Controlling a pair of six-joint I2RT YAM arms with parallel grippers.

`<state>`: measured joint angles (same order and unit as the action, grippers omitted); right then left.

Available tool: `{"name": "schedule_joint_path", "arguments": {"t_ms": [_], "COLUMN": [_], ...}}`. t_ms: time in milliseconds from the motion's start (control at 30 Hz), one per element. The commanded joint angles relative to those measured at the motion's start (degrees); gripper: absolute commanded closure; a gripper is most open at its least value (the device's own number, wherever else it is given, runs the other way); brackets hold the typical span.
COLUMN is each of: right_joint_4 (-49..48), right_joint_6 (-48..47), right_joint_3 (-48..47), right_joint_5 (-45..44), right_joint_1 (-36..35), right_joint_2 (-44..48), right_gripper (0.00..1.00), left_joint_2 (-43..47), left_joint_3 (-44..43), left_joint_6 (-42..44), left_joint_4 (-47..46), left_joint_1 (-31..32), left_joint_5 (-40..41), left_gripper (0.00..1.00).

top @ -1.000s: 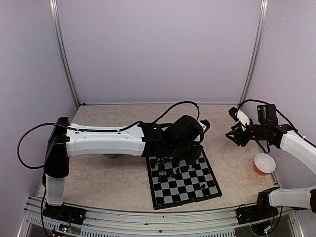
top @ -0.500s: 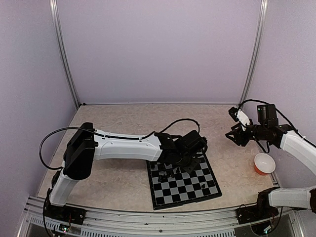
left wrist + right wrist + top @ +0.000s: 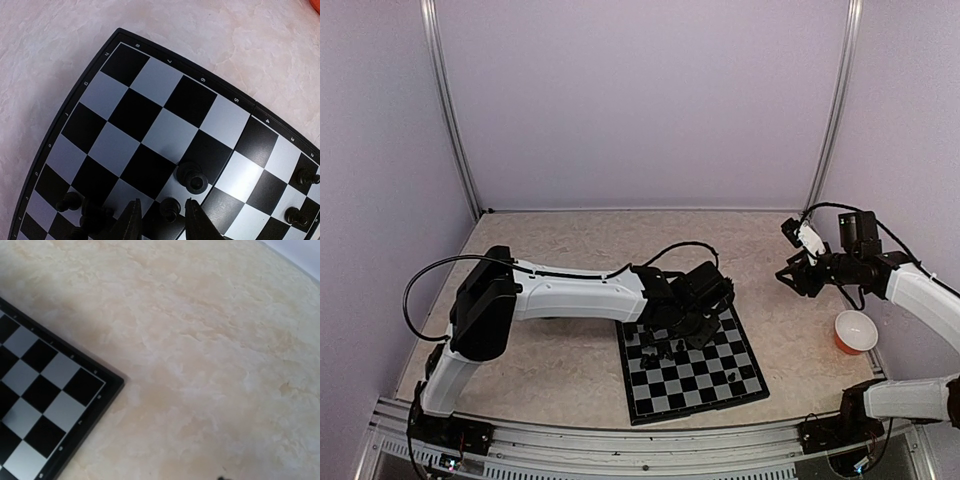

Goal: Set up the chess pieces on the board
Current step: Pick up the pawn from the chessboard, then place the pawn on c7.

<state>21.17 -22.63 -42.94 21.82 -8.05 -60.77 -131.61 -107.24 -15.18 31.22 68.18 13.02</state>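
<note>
- Black-and-light-grey checked board (image 3: 690, 392): flat, thin black border, lying on the mottled beige table (image 3: 560, 370). Near rows look mostly bare.
- Scattered chess pieces (image 3: 192, 178): tiny glossy black turned figures on the far half, not in ranks.
- Left gripper (image 3: 161, 216) is low over that cluster, fingers (image 3: 131, 222) spread either side of one pawn (image 3: 170, 209), not clamped on it.
- Step, my read: picking that pawn. Next: close gently and lift straight, since neighbours sit near.
- Right gripper (image 3: 794, 268) hovers beyond the board's far right corner; it's part open.
</note>
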Motion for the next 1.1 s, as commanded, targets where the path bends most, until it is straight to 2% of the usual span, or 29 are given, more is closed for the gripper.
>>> {"name": "schedule_joint_path", "arguments": {"t_ms": [0, 200, 367, 667, 900, 1067], "right_joint_4": [0.5, 0.6, 0.6, 0.6, 0.6, 0.7], "right_joint_6": [-0.1, 0.0, 0.0, -0.1, -0.2, -0.2], "right_joint_3": [0.2, 0.2, 0.2, 0.2, 0.2, 0.2], "right_joint_5": [0.5, 0.4, 0.4, 0.4, 0.6, 0.7], "right_joint_1": [0.6, 0.6, 0.6, 0.6, 0.6, 0.6], "right_joint_2": [-0.4, -0.5, -0.4, -0.2, 0.0, 0.1], "right_gripper": [0.52, 0.52, 0.52, 0.52, 0.52, 0.52], "left_joint_2": [-1.5, -2.4, -2.7, -1.2, 4.6, 4.8], "left_joint_3": [0.4, 0.3, 0.5, 1.1, 3.5, 3.2], "left_joint_6": [-0.4, -0.5, -0.6, -1.4, -3.0, -3.1], "left_joint_4": [-1.1, -1.1, -0.7, 0.6, 1.1, 1.7], "left_joint_1": [-0.4, -0.9, -1.0, -0.1, 3.6, 6.4], "left_joint_5": [-2.6, -4.0, -3.8, -2.6, -1.2, -2.7], "left_gripper": [0.70, 0.76, 0.77, 0.97, 1.00, 1.00]}}
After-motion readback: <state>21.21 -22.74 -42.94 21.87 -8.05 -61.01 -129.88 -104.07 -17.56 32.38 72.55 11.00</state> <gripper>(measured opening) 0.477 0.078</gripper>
